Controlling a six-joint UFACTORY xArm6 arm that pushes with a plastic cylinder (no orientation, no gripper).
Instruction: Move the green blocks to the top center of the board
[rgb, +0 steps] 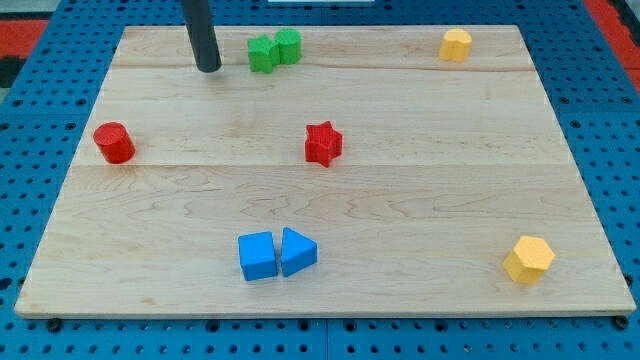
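Two green blocks stand together near the view's top, a little left of centre: a green star-like block (263, 54) and a green rounded block (288, 45) touching it on its right. My tip (208, 69) rests on the board to the left of the green star block, a short gap apart from it. The rod rises out of the view's top edge.
A red cylinder (115, 142) is at the left. A red star (323, 143) is at the centre. A blue cube (258, 256) and a blue triangle (298, 251) touch at the bottom. Yellow blocks sit at the top right (456, 45) and the bottom right (529, 260).
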